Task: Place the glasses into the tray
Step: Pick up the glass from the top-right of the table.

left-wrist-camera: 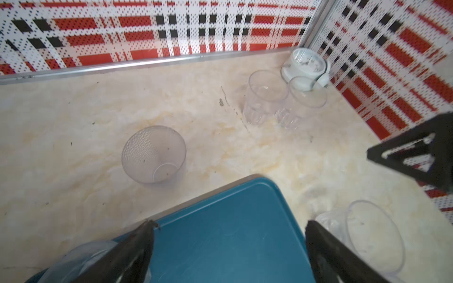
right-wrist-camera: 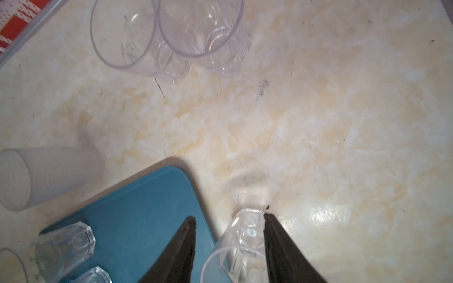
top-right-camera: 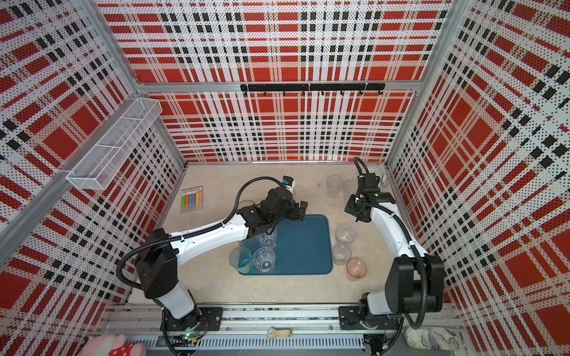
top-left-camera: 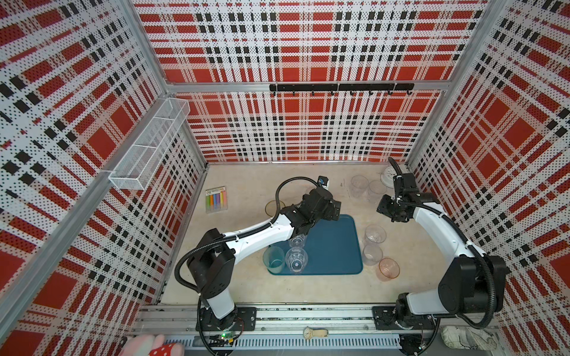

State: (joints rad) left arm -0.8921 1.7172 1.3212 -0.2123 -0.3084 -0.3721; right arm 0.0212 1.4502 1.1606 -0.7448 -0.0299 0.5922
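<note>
Plaid perforated walls are boxing in a marbled beige tabletop [top-left-camera: 246, 292]. Teal tray [top-left-camera: 336, 243] is lying at its middle.

Left gripper [left-wrist-camera: 230, 225] is hanging over a tray corner, fingers spread wide and carrying nothing. Bare tray floor is showing between them. My read: it is free for a pick, since a dimpled frosted tumbler [left-wrist-camera: 153, 154] is standing just beyond the fingertips, off the tray.

Right gripper [right-wrist-camera: 228, 216] is hovering near a clear faceted tumbler [right-wrist-camera: 245, 235] that is standing on the table just beside the tray's rim. Its fingers are parted, with a gap showing between one finger and the glass. The other finger is overlapping the glass, but only in the camera's view. Not clamped, as I judge it; probably lining up a grasp.

Tray is holding three upright glasses, crowded well behind the left fingers:
- mint-green tumbler [top-left-camera: 273, 259] at the corner
- near clear tumbler [top-left-camera: 296, 260]
- second clear tumbler [top-left-camera: 297, 241]

Most of the tray is lying bare.

Remaining outside the tray:
- amber tumbler [top-left-camera: 273, 208]
- frosted tumbler [top-left-camera: 372, 254] and pink tumbler [top-left-camera: 389, 268], behind the right fingers
- paired clear tumblers [right-wrist-camera: 122, 34] ahead of the right fingers, by a white alarm clock [left-wrist-camera: 304, 65]

All glasses are looking empty.
</note>
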